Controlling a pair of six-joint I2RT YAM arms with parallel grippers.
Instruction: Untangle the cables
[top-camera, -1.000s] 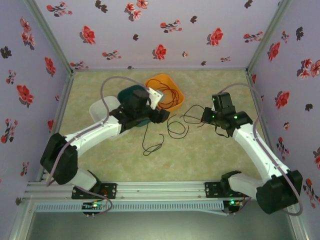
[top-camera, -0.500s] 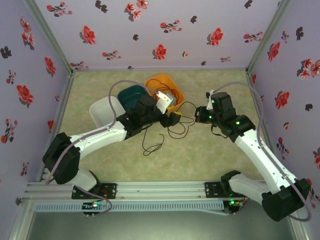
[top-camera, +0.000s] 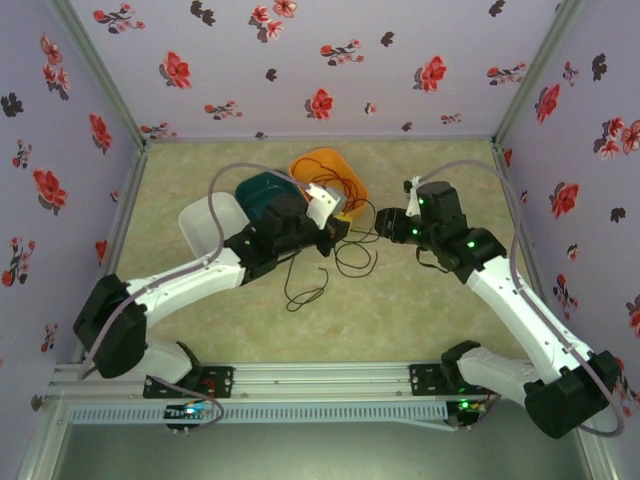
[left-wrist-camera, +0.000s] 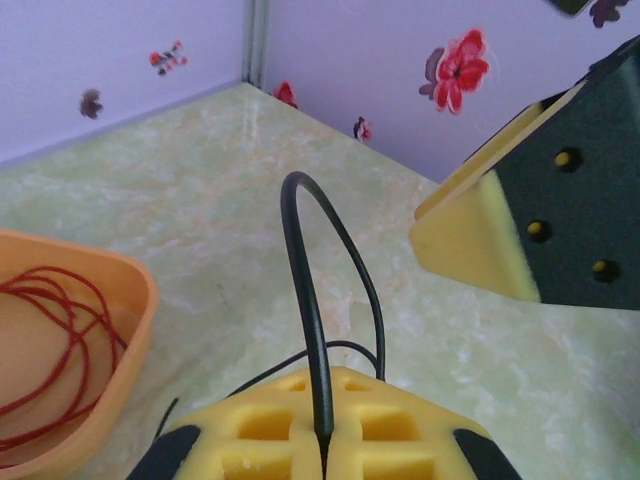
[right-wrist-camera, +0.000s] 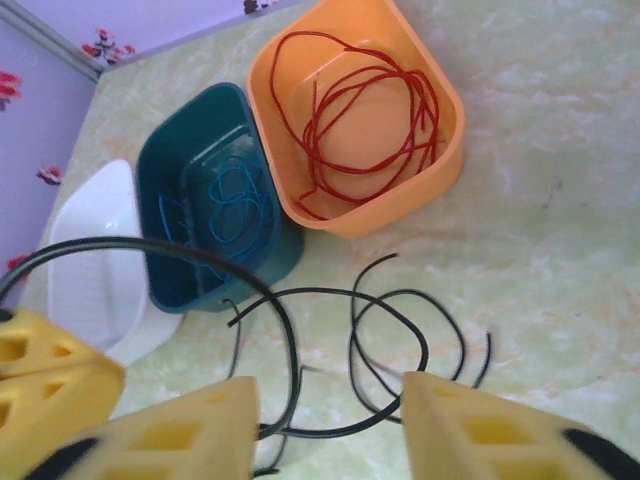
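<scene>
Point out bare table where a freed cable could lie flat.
Free: the near strip of table between the black cable's loops and the front rail, and the far strip to the right of the orange bin. Crowded: the centre, where the left gripper and right gripper meet over the loops.

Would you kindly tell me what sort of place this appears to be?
Probably a robot test enclosure, not a home: flowered panel walls box in a marbled green tabletop, and an aluminium rail at its near edge carries the left arm and right arm.
</scene>
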